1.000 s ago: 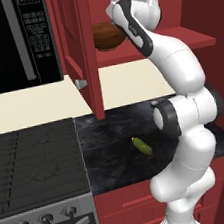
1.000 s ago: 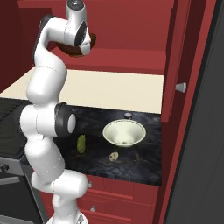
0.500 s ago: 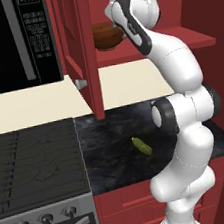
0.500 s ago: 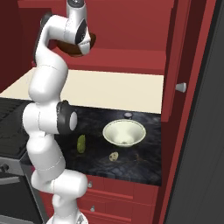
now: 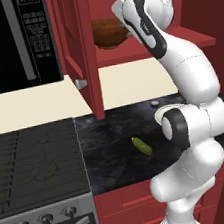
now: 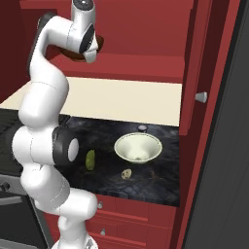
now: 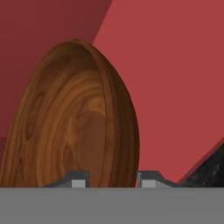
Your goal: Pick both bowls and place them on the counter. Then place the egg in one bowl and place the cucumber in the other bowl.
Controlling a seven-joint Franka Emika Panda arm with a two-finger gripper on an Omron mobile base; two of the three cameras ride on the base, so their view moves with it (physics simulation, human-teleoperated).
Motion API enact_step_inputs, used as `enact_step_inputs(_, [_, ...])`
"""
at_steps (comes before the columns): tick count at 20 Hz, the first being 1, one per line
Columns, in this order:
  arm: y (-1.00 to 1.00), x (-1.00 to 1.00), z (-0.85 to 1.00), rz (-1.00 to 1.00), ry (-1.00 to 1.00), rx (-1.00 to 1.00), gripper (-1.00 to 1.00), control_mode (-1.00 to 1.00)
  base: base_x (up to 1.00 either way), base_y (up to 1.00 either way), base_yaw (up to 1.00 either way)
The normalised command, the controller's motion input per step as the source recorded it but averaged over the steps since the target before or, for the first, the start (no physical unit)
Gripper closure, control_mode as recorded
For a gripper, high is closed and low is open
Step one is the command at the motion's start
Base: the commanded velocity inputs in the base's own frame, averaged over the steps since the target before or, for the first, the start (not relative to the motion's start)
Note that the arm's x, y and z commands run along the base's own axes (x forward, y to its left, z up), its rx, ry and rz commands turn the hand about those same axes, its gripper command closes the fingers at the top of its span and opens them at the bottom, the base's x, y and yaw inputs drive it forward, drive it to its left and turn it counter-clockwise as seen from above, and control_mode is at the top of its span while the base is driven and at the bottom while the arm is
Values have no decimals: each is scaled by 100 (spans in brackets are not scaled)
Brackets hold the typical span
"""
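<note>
Brown wooden bowl [image 7: 74, 118] is between the gripper's fingers, up at the red cabinet shelf [image 5: 195, 41]. In the hand view the two finger tips stand one on each side of the bowl's rim, one inside the hollow and one against the outer wall, so the rim runs straight away from the hand between them. The jaws look drawn in around that rim, though I cannot tell whether they have pinched it tight yet.

From the base views the hand is reached high, with the open cabinet door [image 5: 75, 53] just off to one side of it and the shelf's back wall beyond the bowl. The way out is back toward the robot and then down; I would judge that the door edge and the shelf lip are what the bowl could clip.

Well below the hand lies the dark counter [image 6: 160, 185]. The pale ceramic bowl [image 6: 138, 148] already stands there, the egg [image 6: 127, 173] just beside it and the cucumber [image 6: 90, 159] a little farther off, nearer the arm. Open stone lies around the cucumber, room enough, I think, to set the wooden bowl down.
</note>
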Motion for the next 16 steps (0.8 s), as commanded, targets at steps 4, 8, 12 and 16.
enact_step_inputs(4, [-12, -97, -3, 0, -18, 2, 100, -100, 0, 0, 0])
enact_step_inputs(8, [-18, -83, -20, 0, -6, 0, 100, -100, 0, 0, 0])
enact_step_inputs(12, [-20, -85, -29, 0, 0, -2, 100, -100, 0, 0, 0])
enact_step_inputs(16, [-36, -87, -35, -2, 3, 0, 100, -100, 0, 0, 0])
